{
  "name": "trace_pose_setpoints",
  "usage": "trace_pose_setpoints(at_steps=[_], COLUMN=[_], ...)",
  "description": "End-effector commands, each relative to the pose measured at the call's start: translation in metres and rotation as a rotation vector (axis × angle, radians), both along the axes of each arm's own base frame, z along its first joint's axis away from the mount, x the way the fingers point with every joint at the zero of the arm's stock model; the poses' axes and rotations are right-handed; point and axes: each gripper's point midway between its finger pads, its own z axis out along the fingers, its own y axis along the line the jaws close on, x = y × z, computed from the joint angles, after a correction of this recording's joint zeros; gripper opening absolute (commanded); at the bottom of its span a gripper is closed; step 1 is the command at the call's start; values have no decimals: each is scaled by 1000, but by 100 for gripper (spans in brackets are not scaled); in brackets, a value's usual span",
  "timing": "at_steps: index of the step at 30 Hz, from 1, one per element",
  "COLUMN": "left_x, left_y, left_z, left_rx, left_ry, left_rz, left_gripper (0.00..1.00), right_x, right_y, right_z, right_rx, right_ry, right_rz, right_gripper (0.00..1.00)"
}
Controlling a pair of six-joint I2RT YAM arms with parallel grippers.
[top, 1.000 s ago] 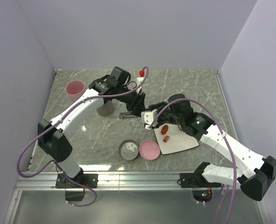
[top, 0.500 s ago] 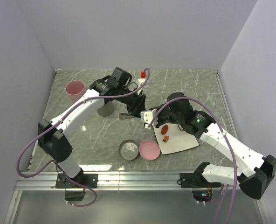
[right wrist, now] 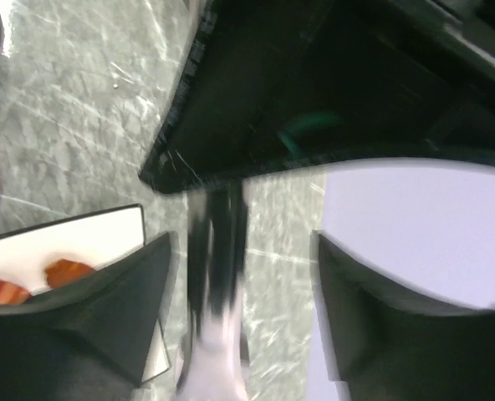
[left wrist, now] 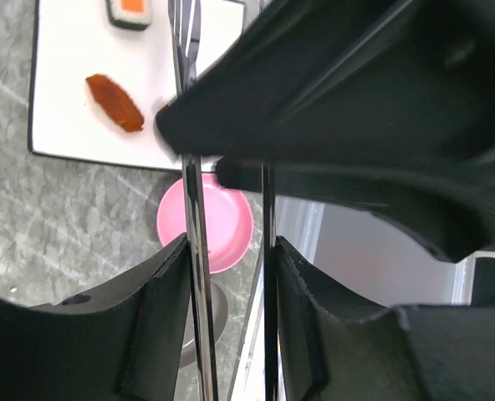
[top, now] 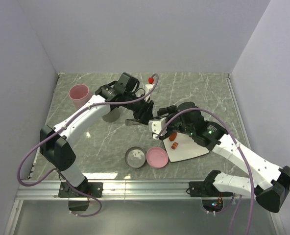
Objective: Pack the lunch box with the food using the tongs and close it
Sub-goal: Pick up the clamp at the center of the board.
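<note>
My left gripper [top: 145,113] [left wrist: 231,276] is shut on the tongs [left wrist: 191,200]; each silver arm lies against one pad, and the tips reach over the white plate [left wrist: 63,75]. On the plate lie a reddish-brown oval [left wrist: 114,102] [top: 173,135], an orange lump [top: 174,145] and a white square with an orange centre [left wrist: 130,12]. My right gripper [top: 157,128] [right wrist: 243,276] stands open around the blurred tongs [right wrist: 218,284], which run close to its left finger. The lunch box, a grey metal bowl [top: 134,157], sits beside its pink lid [top: 156,157] [left wrist: 204,221].
A pink cup [top: 79,94] stands at the back left. A grey cup [top: 110,113] is partly under my left arm. A small white object with a red top [top: 150,80] is part of my left arm. The two arms crowd together mid-table above the plate's left edge [top: 186,151].
My right gripper's jaws have spread wide and no longer pinch the tongs; that arm has shifted slightly toward the front right. The left gripper keeps its hold and has hardly moved.
</note>
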Motion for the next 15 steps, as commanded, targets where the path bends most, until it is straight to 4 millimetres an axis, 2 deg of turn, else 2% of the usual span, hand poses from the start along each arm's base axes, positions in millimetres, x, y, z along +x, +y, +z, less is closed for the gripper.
trace_pose_setpoints(at_steps=[1,3,5,6,11,15], left_x=[3,10,14,15,23,31], left_y=[3,7,11,13,26,33], left_z=[22,22,20,17,2,-3], left_rx=[-29,-4,22,34,103,142], left_ry=[-98,-139,-161,-170,-245,-331], left_rz=[41,73,89,96,116,130], left_gripper=[46,46,46,46,49,53], right_x=[-1,-8,-16,-20,-32,-39], right_y=[-7,-14,-21,-27,-51,-72], right_z=[31,38,38,45,66,72], right_rx=[72,105,117,158,324,431], right_ry=[-89,-77,-46,-31,76,144], right_rz=[-44,-65,-82,-116,-274,-383], right_gripper=[82,91,97,99,100,100])
